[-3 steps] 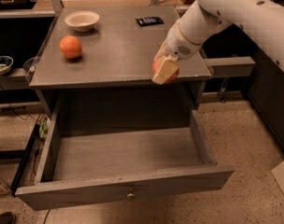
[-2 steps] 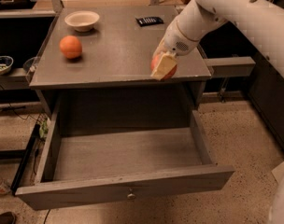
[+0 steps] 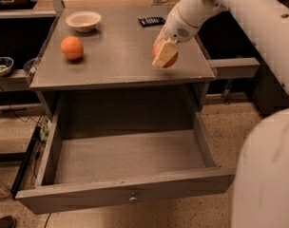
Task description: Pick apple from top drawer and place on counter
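Camera view shows the tool [image 3: 163, 56] over the right part of the surface [image 3: 116, 51], a little in from the front edge, fingers closed around the apple [image 3: 173, 59]. One pale finger covers the fruit's near side, and red skin peeks out either side of it. The top drawer [image 3: 130, 190] hangs wide open below and looks bare inside, so the pick is done and the lift out is done. What's left is the set-down and the release. Whether the apple already touches the surface, I can't tell from here. Compared with a second ago, tool and apple have come further in from the front right edge, toward the middle of the surface. The orange [image 3: 72, 47] near the left edge and the bowl [image 3: 83, 20] at the back left haven't budged.
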Robot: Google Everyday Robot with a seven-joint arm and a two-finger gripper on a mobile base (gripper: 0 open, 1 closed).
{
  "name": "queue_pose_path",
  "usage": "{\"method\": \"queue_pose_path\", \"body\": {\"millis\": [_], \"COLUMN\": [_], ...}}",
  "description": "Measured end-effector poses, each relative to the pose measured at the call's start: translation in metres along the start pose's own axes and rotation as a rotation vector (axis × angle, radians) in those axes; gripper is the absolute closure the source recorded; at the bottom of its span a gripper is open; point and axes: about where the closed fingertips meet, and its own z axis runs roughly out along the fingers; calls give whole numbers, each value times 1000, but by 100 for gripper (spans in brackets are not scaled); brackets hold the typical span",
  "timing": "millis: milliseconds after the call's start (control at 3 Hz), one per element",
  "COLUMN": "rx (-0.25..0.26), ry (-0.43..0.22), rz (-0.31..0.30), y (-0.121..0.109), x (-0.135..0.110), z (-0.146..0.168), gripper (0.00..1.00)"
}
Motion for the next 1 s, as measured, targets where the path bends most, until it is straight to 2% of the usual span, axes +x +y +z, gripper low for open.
{"method": "queue_pose_path", "body": {"millis": [333, 1000], "rx": [-6, -76], "ry": [-6, -65], "rz": [-12, 3], "y": [-11, -22], "x": [-5, -5], "z": [4, 37], "gripper": [100, 100]}}
